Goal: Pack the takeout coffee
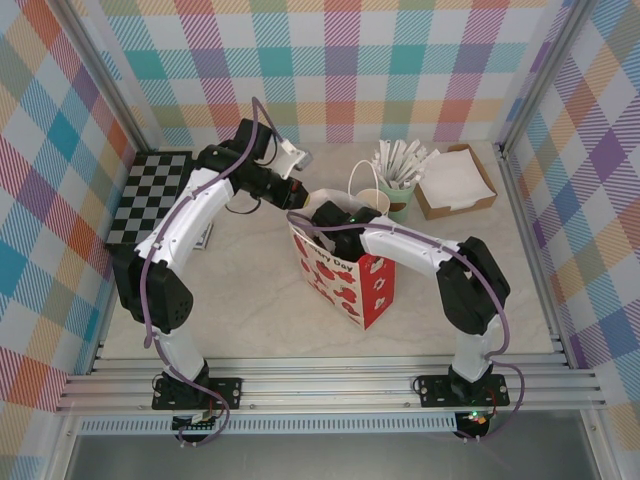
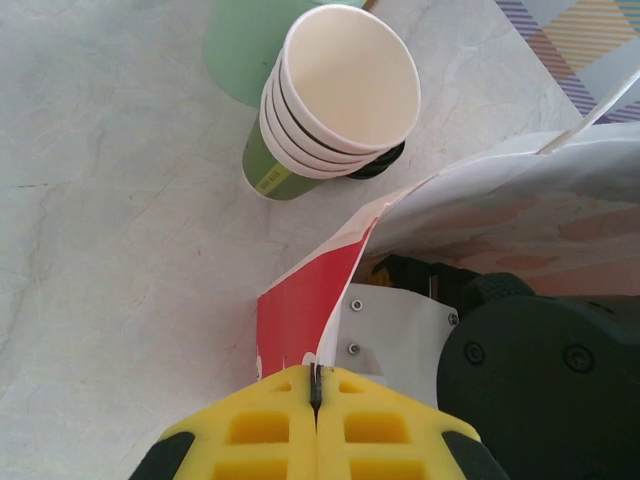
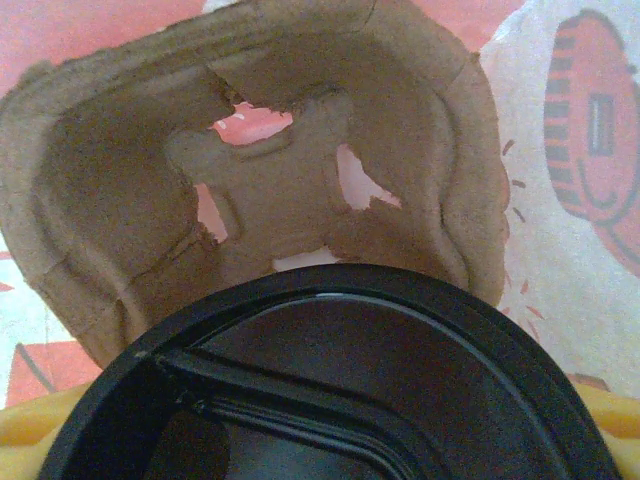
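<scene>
Left gripper (image 2: 315,388): yellow jaws together, pinched on the top edge of the red-and-white paper bag (image 1: 350,285) and holding its mouth open.

Right gripper (image 1: 328,214): down in the bag's mouth, jaws spread wide and clamped on the takeout coffee (image 3: 330,390). Its black lid sits between the yellow fingers (image 3: 20,440). The coffee hangs over a moulded pulp cup carrier (image 3: 270,170) lying inside the bag. I cannot tell whether the cup's base touches it yet.

Handling, my judgement:
- The paper wall is soft and will dent under a hard squeeze.
- The lid is only snapped on and could pop if gripped there.
- If full, the cup is top-heavy and will slosh, so I hold it upright.
- Best hold is around the body, just below the lid rim, with moderate squeeze.
- The carrier pulp is rough and torn near its centre, so the cup may snag. I would lower it straight into a well.

A stack of lidless green cups (image 2: 330,110) stands on the surface (image 2: 120,250) just beside the bag.
</scene>
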